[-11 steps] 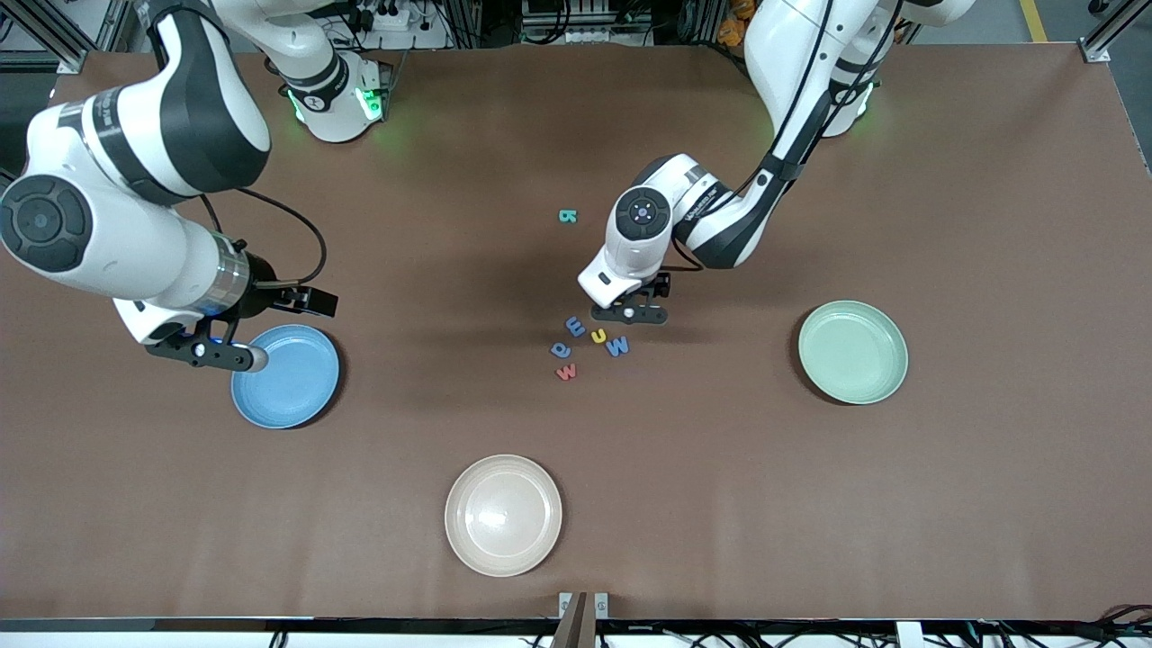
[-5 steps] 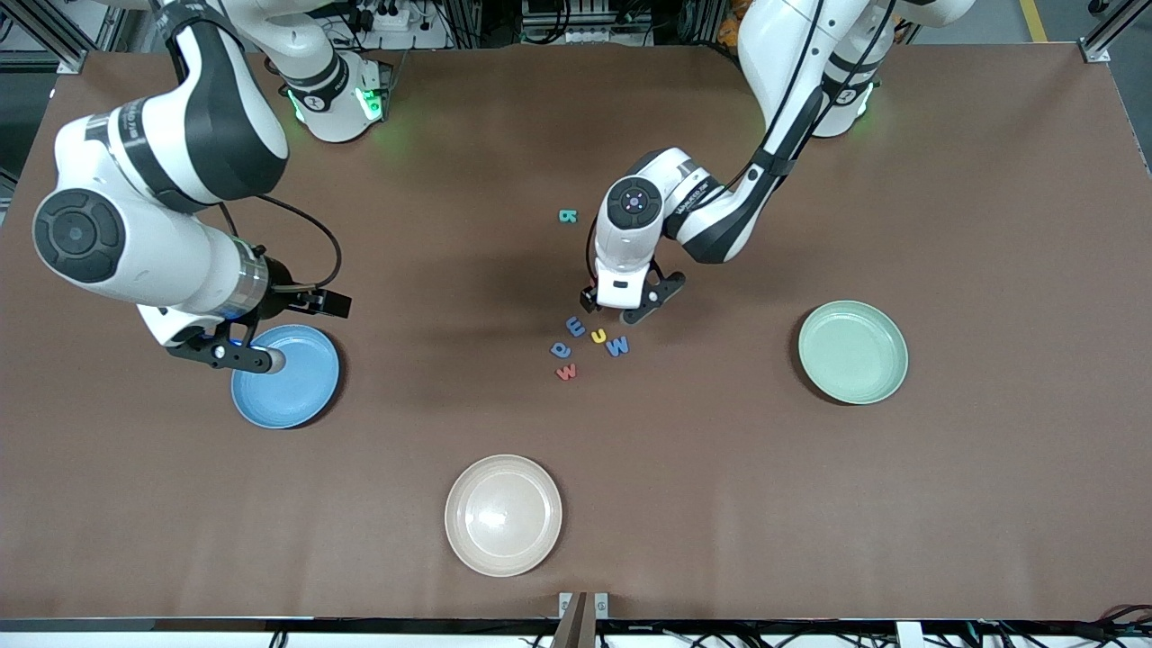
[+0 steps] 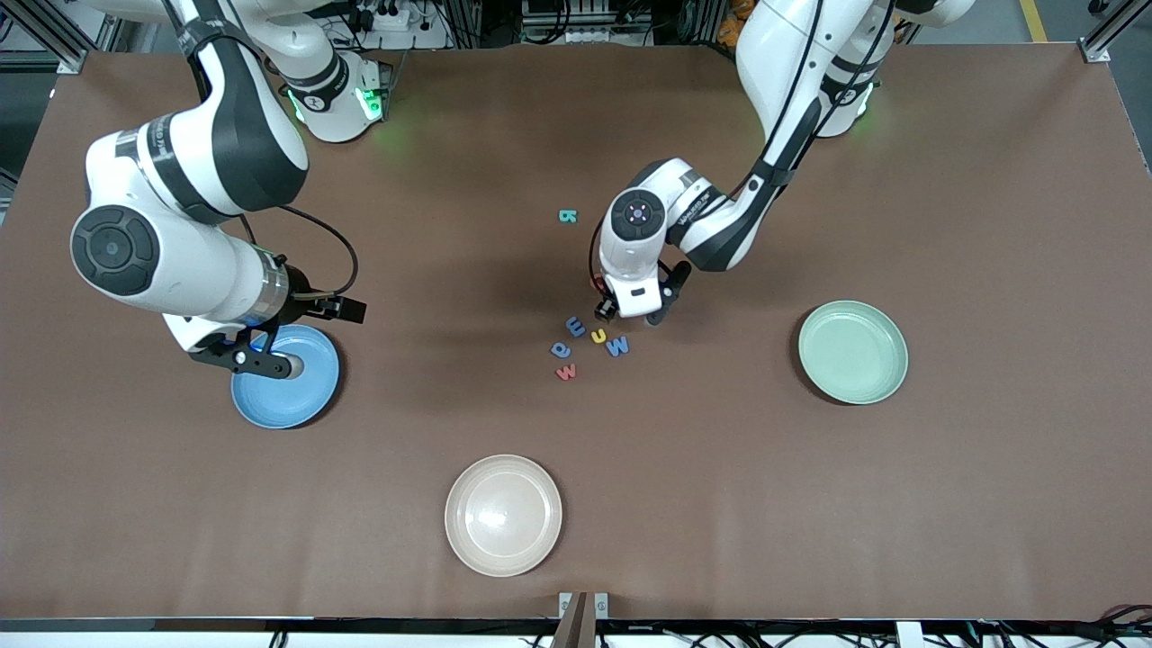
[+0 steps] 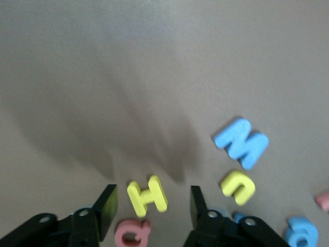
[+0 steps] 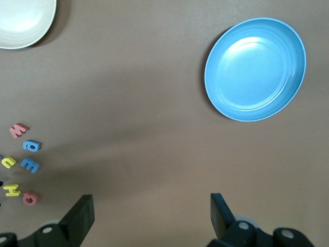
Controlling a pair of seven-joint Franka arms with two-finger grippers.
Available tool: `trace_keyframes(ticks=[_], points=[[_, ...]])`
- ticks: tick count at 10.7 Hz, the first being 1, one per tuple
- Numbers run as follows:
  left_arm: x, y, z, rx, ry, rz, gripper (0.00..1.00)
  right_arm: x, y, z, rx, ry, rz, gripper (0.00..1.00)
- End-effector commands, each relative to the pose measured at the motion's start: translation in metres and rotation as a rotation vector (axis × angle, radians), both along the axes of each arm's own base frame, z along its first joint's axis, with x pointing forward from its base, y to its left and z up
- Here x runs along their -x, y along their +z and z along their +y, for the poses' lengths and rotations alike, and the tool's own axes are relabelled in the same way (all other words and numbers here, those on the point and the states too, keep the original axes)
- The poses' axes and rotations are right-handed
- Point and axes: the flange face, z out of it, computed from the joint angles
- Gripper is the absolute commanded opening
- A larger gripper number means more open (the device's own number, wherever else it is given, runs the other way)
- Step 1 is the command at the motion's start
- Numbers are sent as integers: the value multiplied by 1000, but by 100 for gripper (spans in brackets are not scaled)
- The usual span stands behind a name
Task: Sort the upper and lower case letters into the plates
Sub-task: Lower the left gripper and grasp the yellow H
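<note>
We look down on a brown table (image 3: 810,504) with the two arm bases along its upper edge. Toward the right arm's end, the right gripper (image 3: 256,360) hangs over the blue plate (image 3: 297,400), covering part of its rim. In the right wrist view its fingers (image 5: 82,213) stand wide apart with nothing between them, and the blue plate (image 5: 255,69) there shows bare.

Nearer the front camera, about mid-table, lies the cream plate (image 3: 503,514), also bare.

In the middle of the table sits the cluster of letters: a blue E (image 3: 575,326), a blue a (image 3: 562,350), a red w (image 3: 566,371), a yellow u (image 3: 598,336) and a blue W (image 3: 617,346). A teal letter (image 3: 567,216) lies apart, farther from the camera; we cannot read it.

The left gripper (image 3: 630,315) is low over the edge of the cluster farthest from the camera. In the left wrist view its fingers (image 4: 107,208) are spread, with a yellow H (image 4: 147,195) on the table between them; we cannot tell if either finger touches it. A pink letter (image 4: 132,234) just beside the H is cut off by the frame edge. In the front view the gripper hides the H and part of the pink letter.

Toward the left arm's end, the green plate (image 3: 886,378) holds nothing.
</note>
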Motion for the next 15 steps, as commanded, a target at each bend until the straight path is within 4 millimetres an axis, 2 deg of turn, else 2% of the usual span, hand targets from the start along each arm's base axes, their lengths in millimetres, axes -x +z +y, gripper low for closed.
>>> trace_keyframes(ticks=[1,7,12,15], points=[[-7,-12,0,5,74,13,63,0,-1,1,-2,-19,5,100],[-3,-21,-2,-4,77,24,54,-1,0,-1,-3,-21,2,100],[-6,-12,-9,14,99,15,54,-1,-1,-1,-2,-21,5,100],[-1,-16,-13,9,103,17,54,-1,-1,-1,-3,-21,4,100]])
